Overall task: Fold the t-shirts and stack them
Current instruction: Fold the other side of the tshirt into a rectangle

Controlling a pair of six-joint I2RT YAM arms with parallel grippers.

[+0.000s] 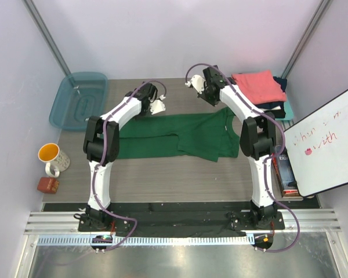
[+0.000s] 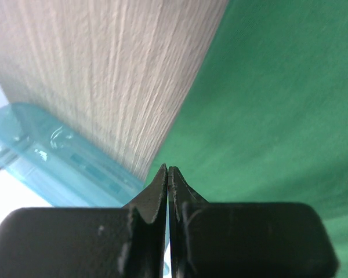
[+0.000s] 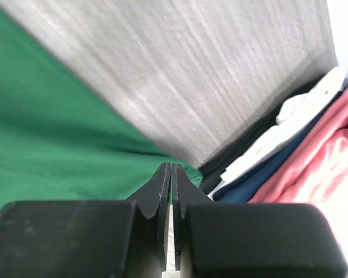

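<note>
Starting at the left, at about 10 o'clock on the table, a see-through teal plastic tub is sitting with nothing in it that I can see. Down at 9 o'clock a white mug with a yellow inside is standing, and a small reddish-brown box is sitting just beside it.

My left claw is hanging over the far edge of the big dark green cloth t-shirt, at about 11 o'clock from the shirt's middle. Its two fingers are pressing tight together and are holding nothing.

The green shirt is lying in the middle of the table between my two arms, stretched out from 9 to 3 o'clock. It is looking mostly flat and not folded up small. One part may be turned over, but I cannot tell for sure.

My right claw is hanging at about 1 o'clock from the shirt. Its fingers are nearly touching, with only a thin crack between them, and they are gripping nothing.

At 2 o'clock a pile of folded cloth t-shirts is waiting, with a coral-pink one on top and white, dark blue and black ones under it.

So I am thinking most of the job is done. The green shirt is the one left to fold and put on the pile.
</note>
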